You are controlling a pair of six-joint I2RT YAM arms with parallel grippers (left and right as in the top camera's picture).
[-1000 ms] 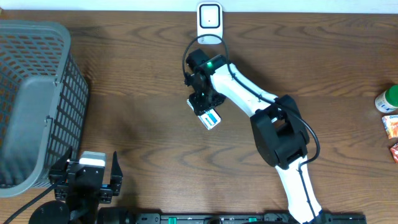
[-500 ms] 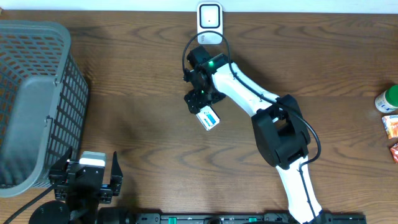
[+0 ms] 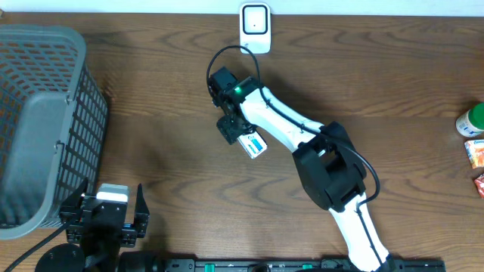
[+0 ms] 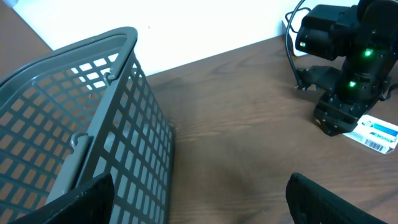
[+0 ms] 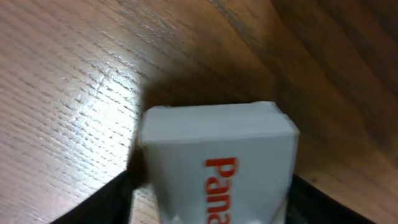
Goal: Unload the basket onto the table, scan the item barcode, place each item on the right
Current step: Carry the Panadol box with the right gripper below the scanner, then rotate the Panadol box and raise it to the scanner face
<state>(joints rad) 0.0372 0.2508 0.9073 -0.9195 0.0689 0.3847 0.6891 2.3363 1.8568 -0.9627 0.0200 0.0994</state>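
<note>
Overhead, the brown wood-grain worktop (image 3: 151, 174) carries a grey plastic lattice basket (image 3: 38, 113) at nine o'clock. The white-and-black right arm (image 3: 333, 166) reaches from five o'clock toward eleven, elbow bent, wrist tipped down. The left tool (image 4: 199, 200) sits at seven o'clock, jaws spread wide and empty. A white rounded scanner (image 3: 255, 28) stands at twelve. A small white rectangular box (image 3: 255, 143) with red lettering lies at five o'clock of the right tool (image 3: 233, 132), between its fingers (image 5: 109, 200). Whether they pinch it I cannot tell.
</note>
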